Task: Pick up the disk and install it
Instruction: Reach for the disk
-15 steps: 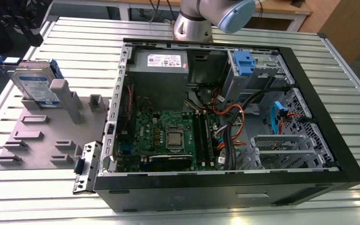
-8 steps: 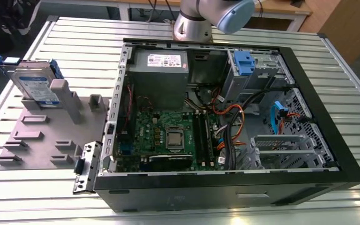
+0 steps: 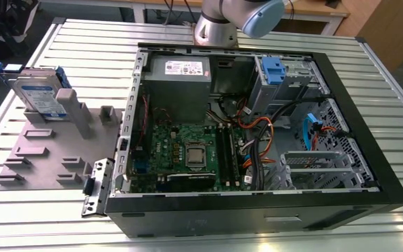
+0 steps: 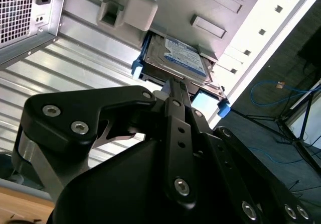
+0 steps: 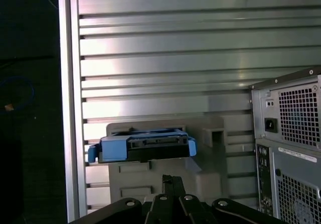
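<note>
Disk (image 3: 40, 97) is propped up on edge in the grey holder plate (image 3: 48, 152) on the table (image 3: 19, 220), to the exterior view's left of the open PC case (image 3: 369, 173). In the first wrist view the gripper (image 5: 173, 180) looks pinched together, holding nothing, clear of the disk.

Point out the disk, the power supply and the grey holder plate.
the disk (image 3: 42, 97): exterior view, on its blue-and-white label.
the power supply (image 3: 177, 97): exterior view, on its grey face below the white sticker.
the grey holder plate (image 3: 48, 168): exterior view, on its bare flat surface.
</note>
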`<state>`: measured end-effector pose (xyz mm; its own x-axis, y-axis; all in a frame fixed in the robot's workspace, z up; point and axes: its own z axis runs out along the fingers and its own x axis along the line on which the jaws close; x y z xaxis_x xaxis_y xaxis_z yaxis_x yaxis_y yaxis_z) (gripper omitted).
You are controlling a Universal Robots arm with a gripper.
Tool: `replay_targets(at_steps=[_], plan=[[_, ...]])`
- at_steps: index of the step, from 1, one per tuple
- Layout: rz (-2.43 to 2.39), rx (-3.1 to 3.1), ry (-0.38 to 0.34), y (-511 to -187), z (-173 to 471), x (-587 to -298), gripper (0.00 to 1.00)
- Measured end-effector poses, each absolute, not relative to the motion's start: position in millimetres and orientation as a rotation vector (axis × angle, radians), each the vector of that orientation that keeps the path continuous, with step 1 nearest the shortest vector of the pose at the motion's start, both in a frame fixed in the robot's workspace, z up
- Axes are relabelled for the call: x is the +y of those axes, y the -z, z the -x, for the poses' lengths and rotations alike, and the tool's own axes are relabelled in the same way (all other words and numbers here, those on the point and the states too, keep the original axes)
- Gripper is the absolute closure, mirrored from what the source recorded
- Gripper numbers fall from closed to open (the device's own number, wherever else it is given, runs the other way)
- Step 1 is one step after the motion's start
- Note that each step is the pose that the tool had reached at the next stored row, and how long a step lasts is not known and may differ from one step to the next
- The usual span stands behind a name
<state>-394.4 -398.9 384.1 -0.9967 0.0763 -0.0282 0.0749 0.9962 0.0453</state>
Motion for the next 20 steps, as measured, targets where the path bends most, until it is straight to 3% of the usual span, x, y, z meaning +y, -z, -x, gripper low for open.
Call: replay_targets(at_steps=[20], plan=[[-0.118,3.109,-0.069,-374.3,401.6,-398.7,0.89]])
